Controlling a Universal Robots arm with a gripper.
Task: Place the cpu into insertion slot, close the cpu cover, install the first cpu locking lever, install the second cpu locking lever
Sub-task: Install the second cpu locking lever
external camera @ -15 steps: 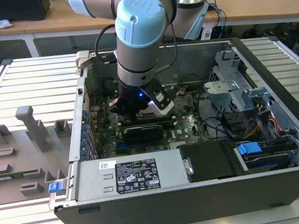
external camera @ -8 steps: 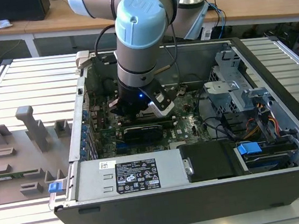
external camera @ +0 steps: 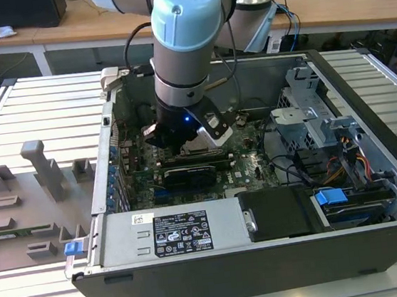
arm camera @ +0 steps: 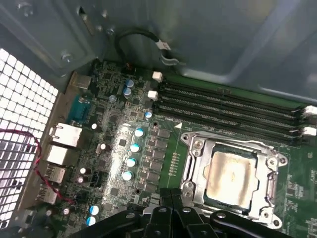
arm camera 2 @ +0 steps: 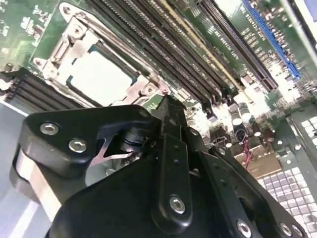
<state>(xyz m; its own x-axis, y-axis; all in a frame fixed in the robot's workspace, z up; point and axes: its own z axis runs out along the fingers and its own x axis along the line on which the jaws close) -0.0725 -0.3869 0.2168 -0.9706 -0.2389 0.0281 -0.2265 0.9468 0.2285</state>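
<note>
- End effector (external camera: pixel 186 132): black, on the blue-capped arm (external camera: pixel 187 21), lowered inside the open case (external camera: pixel 268 255) above the motherboard (external camera: pixel 245 150). In both wrist views its fingers (arm camera 2: pixel 171 148) sit pressed together, tips meeting with no gap, and nothing between them. The closed tips hang just beside the socket's edge; contact with the board cannot be told.
- Cpu (arm camera: pixel 230 176): silver-grey top, lying flat in the slot (arm camera: pixel 198 171), seated square inside the frame; also seen in the second wrist view (arm camera 2: pixel 101 77).
- Cover (arm camera: pixel 270 186): thin silvery frame with open middle, down flat around the cpu, its rim framing the chip on all sides.
- Locking levers: down flat along the frame's sides.
- Memory slots (arm camera: pixel 228 109): long, black, in parallel rows just beside the socket, between it and the case wall.
- Capacitors (arm camera: pixel 133 148): row of blue-topped cylinders on the board, on the socket's side away from its far edge, near the rear ports (arm camera: pixel 62 144).
- Power supply (external camera: pixel 172 230): grey box with labels, at the near side of the case in the exterior view.
- Grey fixture blocks (external camera: pixel 43 170): on the slatted worktop (external camera: pixel 43 109), to the exterior view's left of the case, well apart from the end effector.
</note>
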